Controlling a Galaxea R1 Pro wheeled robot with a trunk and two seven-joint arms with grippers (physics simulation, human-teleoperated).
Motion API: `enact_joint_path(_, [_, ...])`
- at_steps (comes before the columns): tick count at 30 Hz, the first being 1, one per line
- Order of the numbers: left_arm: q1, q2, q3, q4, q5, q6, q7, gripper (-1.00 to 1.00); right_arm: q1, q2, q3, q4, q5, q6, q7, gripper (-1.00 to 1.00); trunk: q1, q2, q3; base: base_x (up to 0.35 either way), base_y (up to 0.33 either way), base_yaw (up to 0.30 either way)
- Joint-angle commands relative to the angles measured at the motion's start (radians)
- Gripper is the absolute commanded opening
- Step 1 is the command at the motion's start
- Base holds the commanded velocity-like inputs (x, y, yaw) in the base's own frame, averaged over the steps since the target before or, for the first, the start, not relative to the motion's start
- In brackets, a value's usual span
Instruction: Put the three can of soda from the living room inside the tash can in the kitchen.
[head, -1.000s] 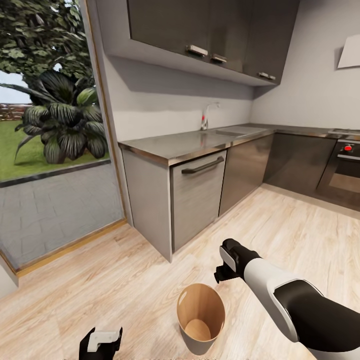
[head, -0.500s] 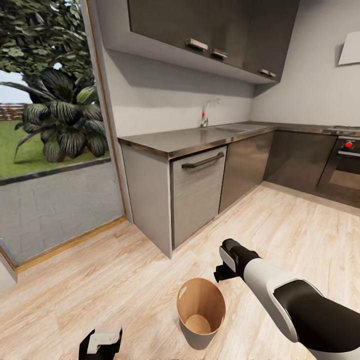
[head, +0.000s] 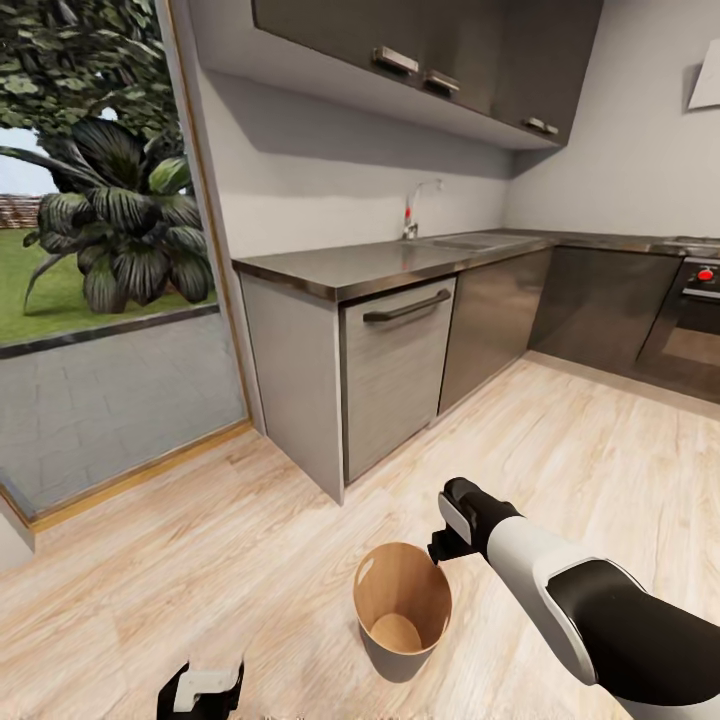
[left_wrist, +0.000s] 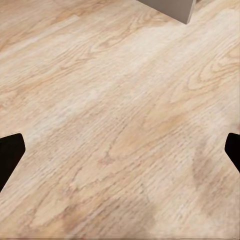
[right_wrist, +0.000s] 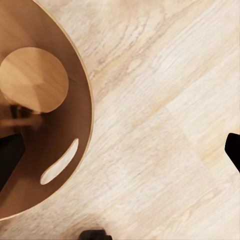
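**Right hand hangs over the rim of the kitchen trash can**

In the kitchen (head: 560, 330), a round wooden trash can (head: 402, 612) stands open on the light wood floor (head: 250, 560), near the robot and in front of the grey dishwasher front (head: 392, 385). Its inside is plain wood down to the round base; no soda can can be made out in it from the head view, and the right wrist view shows only a blurred dark patch on the inner wall.

The right hand (head: 446, 545) hangs just above the can's right rim, on a white and black arm reaching in from the near right. In the right wrist view its two dark fingertips (right_wrist: 233, 150) sit at opposite edges of the picture, spread wide, with nothing between them but the can's wall (right_wrist: 75, 165) and bare floor.

The left hand (head: 202, 688) is low at the near left, well apart from the trash can. Its wrist view shows the fingertips (left_wrist: 10, 150) likewise wide apart over floorboards, holding nothing.

Beyond, a dark steel tabletop (head: 360, 268) runs right to a sink with a chrome tap (head: 412, 215). An oven with a red knob (head: 690, 330) stands at the far right, and a glass door (head: 100, 250) on the left looks out on a leafy garden.
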Motion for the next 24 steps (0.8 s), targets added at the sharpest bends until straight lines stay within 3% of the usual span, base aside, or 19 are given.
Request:
enact_joint_path(1, [0.000, 0.000, 0.000, 0.000, 0.000, 0.000, 0.000, 1.00, 0.000, 0.000, 0.000, 0.000, 0.000, 0.000, 0.000, 1.00, 0.000, 0.000, -0.004, 0.000, 0.000, 0.000])
enact_joint_path(24, [0.000, -0.001, 0.002, 0.001, 0.000, 0.001, 0.000, 1.00, 0.000, -0.003, -0.001, 0.000, 0.001, 0.000, 0.000, 1.00, 0.011, -0.006, -0.093, 0.000, 0.000, 0.000])
